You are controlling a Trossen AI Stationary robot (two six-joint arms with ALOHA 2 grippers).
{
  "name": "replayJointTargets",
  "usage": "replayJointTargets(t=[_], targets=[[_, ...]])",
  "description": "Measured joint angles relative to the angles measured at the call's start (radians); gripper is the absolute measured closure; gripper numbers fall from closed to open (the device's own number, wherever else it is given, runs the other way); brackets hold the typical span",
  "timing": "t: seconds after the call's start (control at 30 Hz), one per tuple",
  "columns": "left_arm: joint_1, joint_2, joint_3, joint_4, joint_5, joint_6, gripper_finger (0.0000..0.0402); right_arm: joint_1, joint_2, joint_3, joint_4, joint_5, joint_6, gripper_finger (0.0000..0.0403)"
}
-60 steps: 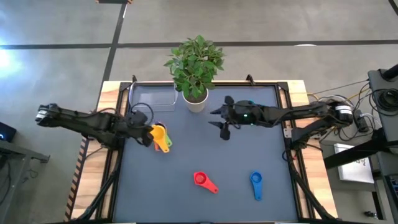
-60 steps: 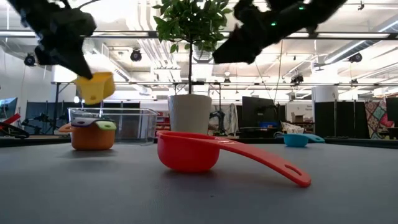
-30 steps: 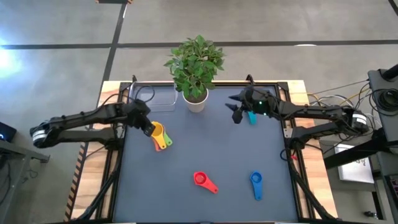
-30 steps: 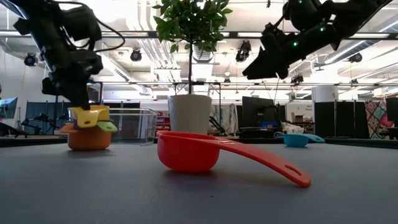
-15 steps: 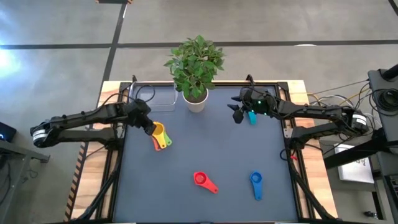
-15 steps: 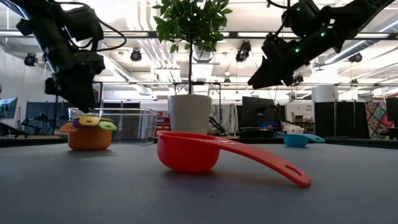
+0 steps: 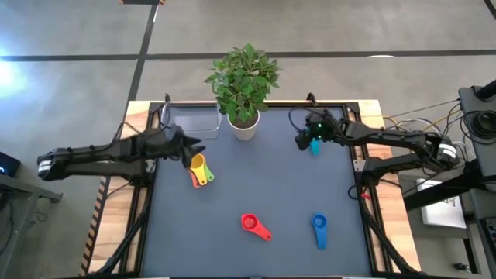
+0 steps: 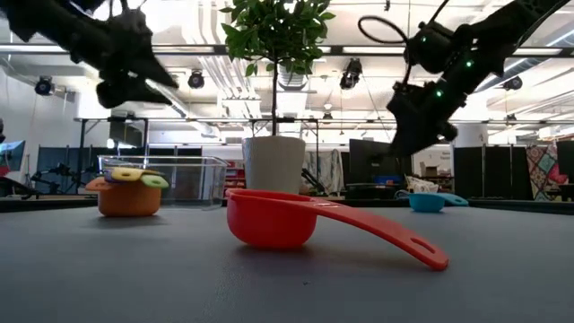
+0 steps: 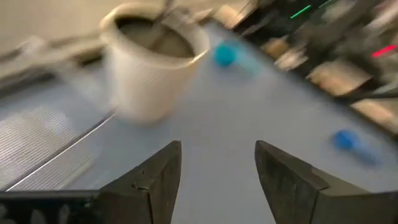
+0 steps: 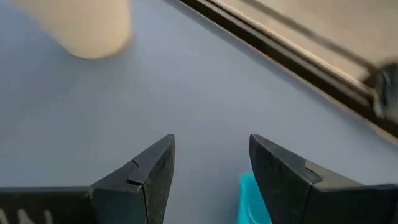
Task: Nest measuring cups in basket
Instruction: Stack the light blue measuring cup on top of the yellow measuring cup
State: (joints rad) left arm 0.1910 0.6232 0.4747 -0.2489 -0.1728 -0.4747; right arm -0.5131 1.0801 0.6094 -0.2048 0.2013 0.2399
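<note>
A stack of measuring cups point(image 7: 199, 166) stands on the table's left part: an orange cup point(image 8: 126, 198) with yellow, purple and green handles on top. My left gripper point(image 7: 196, 145) hovers open just above and left of it, holding nothing point(image 9: 217, 180). A red cup point(image 7: 253, 225) and a blue cup point(image 7: 318, 226) lie near the front. A teal cup point(image 7: 314, 146) lies at the far right, where my right gripper point(image 7: 301, 142) hangs open above it point(image 10: 211, 168). The clear basket point(image 7: 191, 120) rests at the far left.
A plant in a white pot point(image 7: 243, 126) stands at the table's far middle, between the basket and the teal cup. A raised black frame point(image 7: 353, 139) runs round the table. Bare mat lies in the table's centre point(image 7: 263, 178).
My left gripper has let go of the yellow cup, which now sits nested in the orange stack. It has then risen and tipped up toward level, its fingers open. My right gripper has tipped downward and come lower over the teal cup, still open.
</note>
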Motion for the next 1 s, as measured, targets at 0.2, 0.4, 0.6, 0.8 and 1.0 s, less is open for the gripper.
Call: replayJointTargets(t=[0.2,0.4,0.6,0.8,1.0], targets=[[-0.093,-0.009,-0.174,0.458,-0.001,0.047,0.0231,-0.038,0.0,0.0,-0.103,0.01,0.107,0.0209],[-0.12,0.035,-0.256,0.673,-0.002,0.08,0.0238,-0.048,0.0,0.0,-0.143,0.026,0.143,0.0209],[-0.12,0.088,-0.259,0.702,-0.002,0.12,0.0239,-0.09,0.016,0.007,-0.144,0.067,0.154,0.0208],[-0.12,0.15,-0.259,0.786,-0.002,0.161,0.0239,-0.175,0.112,0.031,-0.168,0.034,0.155,0.0187],[-0.12,0.187,-0.259,0.805,0.001,0.169,0.0239,-0.223,0.208,0.066,-0.208,0.027,0.151,0.0164]])
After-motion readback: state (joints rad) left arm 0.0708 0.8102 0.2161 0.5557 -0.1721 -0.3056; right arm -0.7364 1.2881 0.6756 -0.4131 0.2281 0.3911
